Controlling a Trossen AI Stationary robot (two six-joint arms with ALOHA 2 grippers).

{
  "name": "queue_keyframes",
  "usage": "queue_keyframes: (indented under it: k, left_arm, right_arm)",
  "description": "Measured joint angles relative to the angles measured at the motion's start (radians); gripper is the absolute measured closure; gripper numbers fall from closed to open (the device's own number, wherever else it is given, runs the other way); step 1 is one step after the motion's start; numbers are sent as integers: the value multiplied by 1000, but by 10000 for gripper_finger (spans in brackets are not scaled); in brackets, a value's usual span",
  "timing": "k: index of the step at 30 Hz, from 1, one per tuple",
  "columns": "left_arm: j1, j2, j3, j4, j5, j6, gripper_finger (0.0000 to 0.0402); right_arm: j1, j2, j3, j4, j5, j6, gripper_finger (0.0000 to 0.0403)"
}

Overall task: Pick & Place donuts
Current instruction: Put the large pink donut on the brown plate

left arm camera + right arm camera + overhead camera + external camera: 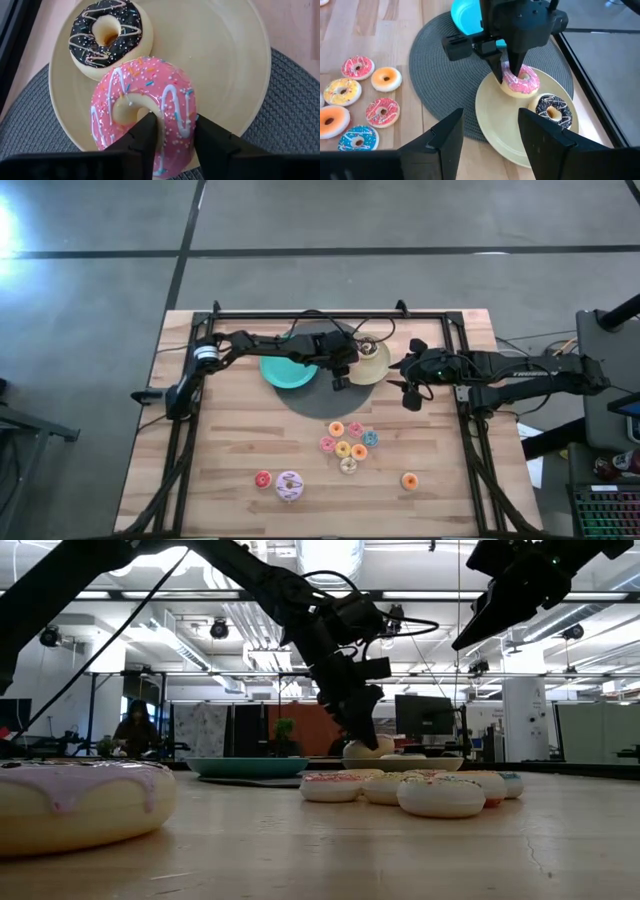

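Pink-frosted and sprinkled, the larger toy ring donut [145,107] is held tilted just above the round beige plate [230,65], with the left gripper [175,145] straddling its rim: one dark finger inside the hole, the other outside, the frosted band between them. Beside it on the plate, touching or nearly so, sits the chocolate-brown frosted donut [107,35]. In the high view the plate overlaps the 2 to 3 o'clock edge of the dark grey woven round mat [440,75], and the round teal plate [288,370] sits at about 10 o'clock on the mat.

At 3 o'clock from the beige plate, the right gripper [487,135] hangs above the table, fingers apart and holding nothing.

Toward 6 o'clock on the wooden table [230,440], a cluster of tiny donuts [347,442] lies; farther out rest a lilac-white frosted donut [290,485], a small red donut [263,479] and a small orange donut [409,480].
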Motion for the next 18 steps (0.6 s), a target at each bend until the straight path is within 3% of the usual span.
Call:
queue_keyframes:
  k: [18]
  left_arm:
    - [9,-1,0,0,12,-8,293]
  right_arm:
    - [0,0,0,3,0,8,228]
